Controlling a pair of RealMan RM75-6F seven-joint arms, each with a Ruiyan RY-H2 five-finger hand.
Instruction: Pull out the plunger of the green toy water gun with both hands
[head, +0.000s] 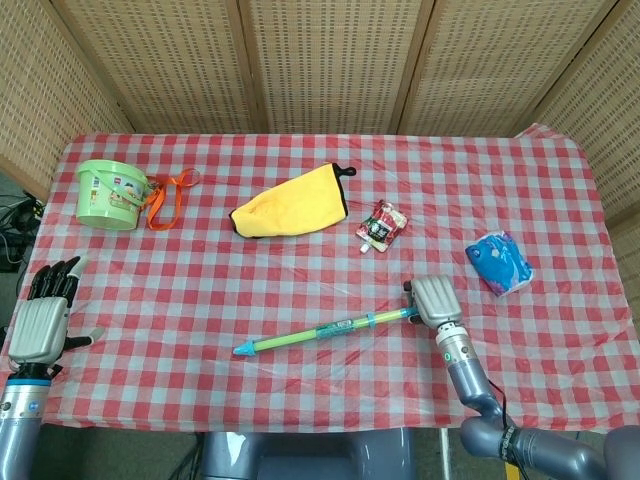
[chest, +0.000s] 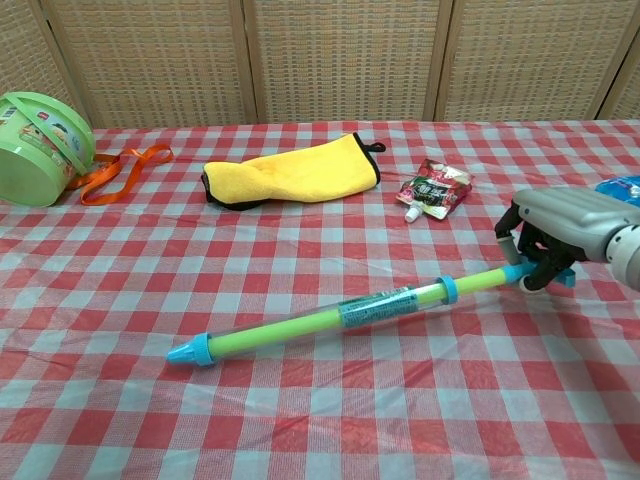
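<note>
The green toy water gun (chest: 330, 317) (head: 325, 331) is a long green tube with a blue nozzle tip at its left end and a blue handle at its right end. It lies slanted, its right end raised off the checked cloth. My right hand (chest: 552, 240) (head: 435, 301) grips the blue handle end, fingers curled around it. Far off at the table's left front edge, my left hand (head: 42, 315) is open with fingers spread and touches nothing; the chest view does not show it.
A green bucket (head: 108, 193) with an orange ribbon (head: 168, 196) stands at the back left. A yellow cloth (head: 293, 205) and a small red pouch (head: 382, 225) lie behind the gun. A blue packet (head: 499, 263) sits at the right. Wicker screens close the back.
</note>
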